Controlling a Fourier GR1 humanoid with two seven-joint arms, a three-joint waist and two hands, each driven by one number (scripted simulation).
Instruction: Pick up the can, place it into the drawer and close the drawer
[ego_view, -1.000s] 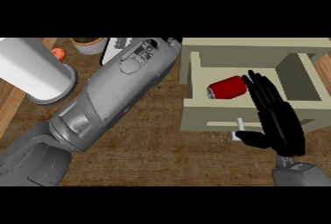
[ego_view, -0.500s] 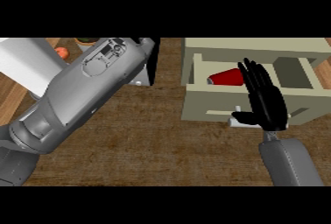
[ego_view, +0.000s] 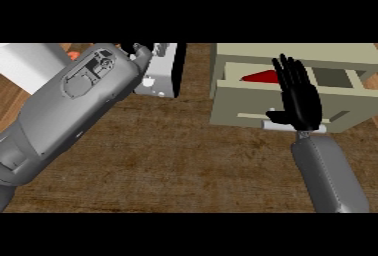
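Can (ego_view: 260, 77) inside open drawer (ego_view: 244, 102), just left of right robot hand (ego_view: 300, 100), fingers straight.

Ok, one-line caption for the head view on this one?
Right hand, fingers straight, against the front of the open drawer, red can already inside.

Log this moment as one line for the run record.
can: inside drawer | drawer: partly open | right hand: open, flat against drawer front | left hand: out of view, forearm at left | step: closing drawer
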